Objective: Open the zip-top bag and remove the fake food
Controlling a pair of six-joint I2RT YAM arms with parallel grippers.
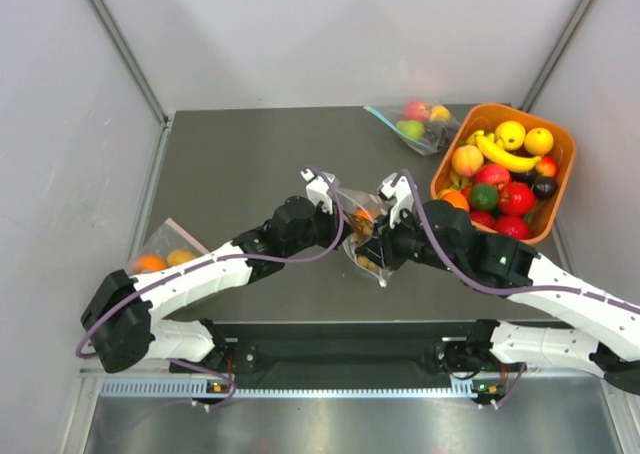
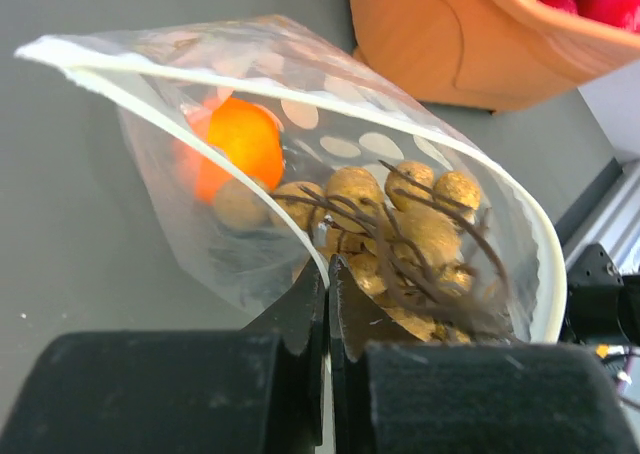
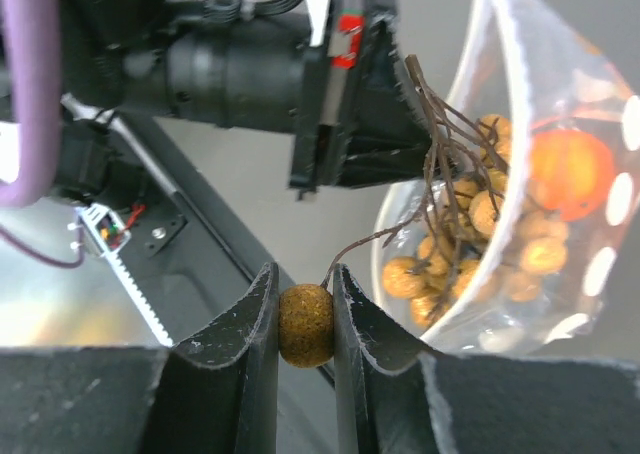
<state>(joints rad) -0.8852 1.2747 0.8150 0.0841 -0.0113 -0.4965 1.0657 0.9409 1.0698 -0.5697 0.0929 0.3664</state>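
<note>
Zip-top bag (image 1: 362, 236) hangs between the two arms over the near middle of the table (image 1: 240, 174), apparently lifted clear of it, its mouth already gaping, so the opening step looks done and the emptying is in hand. The left gripper (image 2: 327, 274) is pressed together on the near lip of the bag, holding the mouth toward the right arm. The right gripper (image 3: 305, 304) pinches a single tan berry at the end of a thin stem, just outside the mouth. The rest of the berry bunch (image 3: 480, 234) lies inside the bag, stems trailing up past the lip, and the orange ball (image 2: 240, 144) sits deeper behind it. No banana shows in the bag.

The next move, as I judge it, calls for the right gripper to draw away from the mouth along the line of the stems, so the bunch follows through the opening, while the left pinch stays firm. The wiry stems may snag on the lip or the one berry slip free, so a slow, straight pull seems wise. The ball would come after, perhaps by tipping the bag.
</note>
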